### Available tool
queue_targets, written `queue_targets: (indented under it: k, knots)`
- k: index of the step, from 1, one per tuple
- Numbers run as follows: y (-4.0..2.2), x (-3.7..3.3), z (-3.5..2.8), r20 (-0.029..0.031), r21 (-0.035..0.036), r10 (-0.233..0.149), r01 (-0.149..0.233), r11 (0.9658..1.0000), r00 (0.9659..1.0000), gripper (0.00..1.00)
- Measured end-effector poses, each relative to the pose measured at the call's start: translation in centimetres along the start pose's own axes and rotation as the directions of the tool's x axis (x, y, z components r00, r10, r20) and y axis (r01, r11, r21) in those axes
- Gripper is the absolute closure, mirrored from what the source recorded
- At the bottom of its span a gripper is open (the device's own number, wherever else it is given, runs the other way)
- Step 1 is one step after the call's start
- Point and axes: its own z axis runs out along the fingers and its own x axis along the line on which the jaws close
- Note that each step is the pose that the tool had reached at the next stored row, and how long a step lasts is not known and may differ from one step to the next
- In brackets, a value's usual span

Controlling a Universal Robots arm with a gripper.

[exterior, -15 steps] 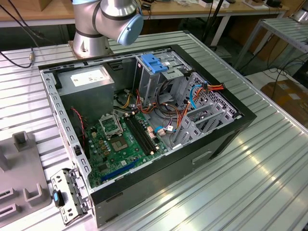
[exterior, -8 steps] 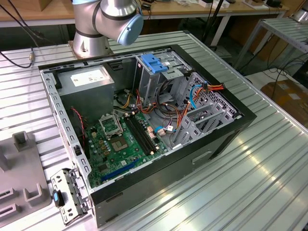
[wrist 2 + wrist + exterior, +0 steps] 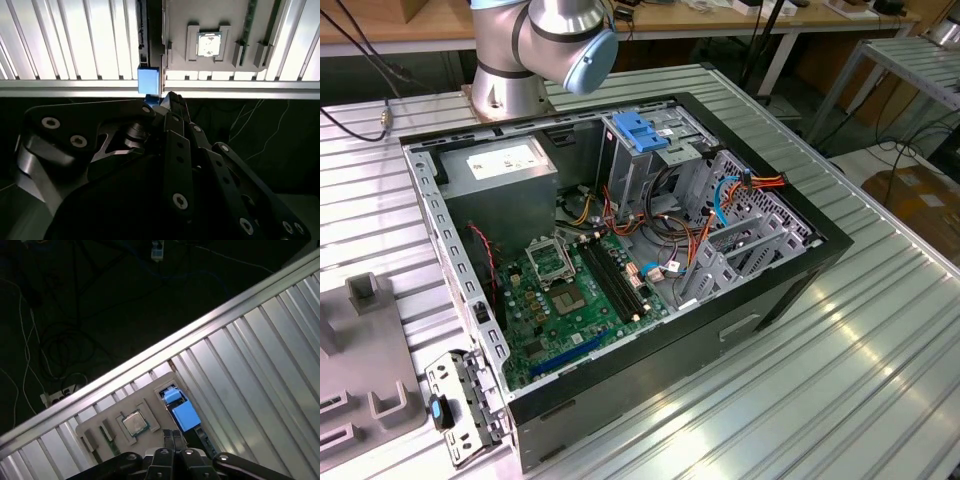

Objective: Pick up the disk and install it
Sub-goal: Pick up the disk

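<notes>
Black jointed hand [image 3: 172, 433] pinched narrow, just beside blue-railed disk [image 3: 186, 416], flat grey tray [image 3: 150, 412], ribbed aluminium table [image 3: 260, 365]

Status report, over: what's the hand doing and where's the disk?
Hand shut, holding nothing. Disk standing on edge in grey tray slot, close to the hand, not picked up. Nothing between them.

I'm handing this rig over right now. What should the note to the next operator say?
Tool: right at the disk's blue rail in both wrist views; it grips nothing.
Disk: in a slot of the grey tray, near the CPU.
Case: open on the table.
Done: tool brought to the disk.
Left: disk not yet in the case.
</notes>
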Motion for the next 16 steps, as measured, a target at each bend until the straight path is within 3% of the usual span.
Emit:
queue_targets:
  k: [3,4,7,11,16]
  knots:
    - [0.00,0.00,0.00,-0.0019,0.0006,-0.044,0.044,0.9990,0.9990,0.89]
    - [0.00,0.00,0.00,-0.0033,0.0009,-0.075,0.075,0.9972,0.9972,0.89]
    - [0.00,0.00,0.00,-0.0045,0.0013,-0.105,0.105,0.9945,0.9945,0.89]
    - [-0.01,-0.01,0.00,-0.0058,0.0015,-0.135,0.135,0.9909,0.9909,0.89]
    - [-0.32,-0.23,-0.01,-0.0064,0.0015,-0.145,0.145,0.9895,0.9895,0.89]
